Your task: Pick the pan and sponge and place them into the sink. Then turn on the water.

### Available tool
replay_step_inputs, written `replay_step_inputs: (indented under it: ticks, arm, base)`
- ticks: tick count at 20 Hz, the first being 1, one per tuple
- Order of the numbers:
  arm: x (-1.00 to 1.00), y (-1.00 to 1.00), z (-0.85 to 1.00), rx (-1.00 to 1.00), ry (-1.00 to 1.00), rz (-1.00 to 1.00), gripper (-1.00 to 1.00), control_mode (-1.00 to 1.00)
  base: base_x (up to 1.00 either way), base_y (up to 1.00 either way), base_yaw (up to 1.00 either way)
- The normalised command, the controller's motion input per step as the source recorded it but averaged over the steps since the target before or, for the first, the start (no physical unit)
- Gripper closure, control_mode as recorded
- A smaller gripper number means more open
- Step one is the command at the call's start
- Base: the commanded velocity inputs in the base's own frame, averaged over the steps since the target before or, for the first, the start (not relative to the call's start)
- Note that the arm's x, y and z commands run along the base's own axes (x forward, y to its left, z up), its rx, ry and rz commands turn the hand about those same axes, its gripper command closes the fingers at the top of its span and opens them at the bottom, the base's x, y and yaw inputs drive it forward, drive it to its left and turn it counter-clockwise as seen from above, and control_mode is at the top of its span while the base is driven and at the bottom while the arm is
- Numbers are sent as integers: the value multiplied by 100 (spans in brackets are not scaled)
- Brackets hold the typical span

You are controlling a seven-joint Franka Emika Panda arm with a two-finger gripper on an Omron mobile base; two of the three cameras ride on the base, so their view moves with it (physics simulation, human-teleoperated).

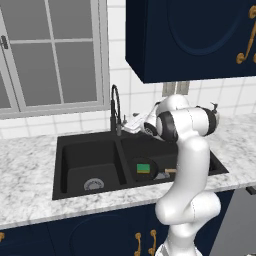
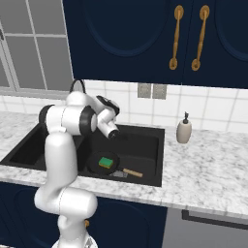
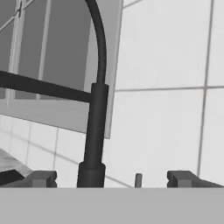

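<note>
The black pan (image 1: 150,169) lies in the right basin of the black sink (image 1: 62,167), its light-brown handle pointing right. The green-topped sponge (image 1: 143,167) rests inside the pan. From the right base view, pan (image 2: 97,166) and sponge (image 2: 106,162) sit near the front wall of the sink (image 2: 151,145). My gripper (image 1: 128,124) is up at the back of the sink, right beside the dark gooseneck faucet (image 1: 116,107). In the hand view the gripper (image 3: 113,179) is open and empty, with the faucet (image 3: 95,131) rising between its fingertips (image 3: 41,178). No water runs.
A beige soap dispenser (image 2: 184,130) stands on the marble counter (image 2: 208,164) right of the sink. A window (image 1: 50,50) is behind the faucet, and dark blue wall cabinets (image 1: 190,35) hang above. A small grey pin (image 3: 138,179) stands close to the faucet base.
</note>
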Motion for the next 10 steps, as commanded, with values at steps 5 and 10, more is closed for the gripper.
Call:
replay_step_inputs:
  ticks: [5,10]
  arm:
    - [35,3,-4,0,-3,-5,-100,-100]
    - [39,6,-12,1,2,-3,-100,-100]
  base:
    - [0,0,0]
    - [0,0,0]
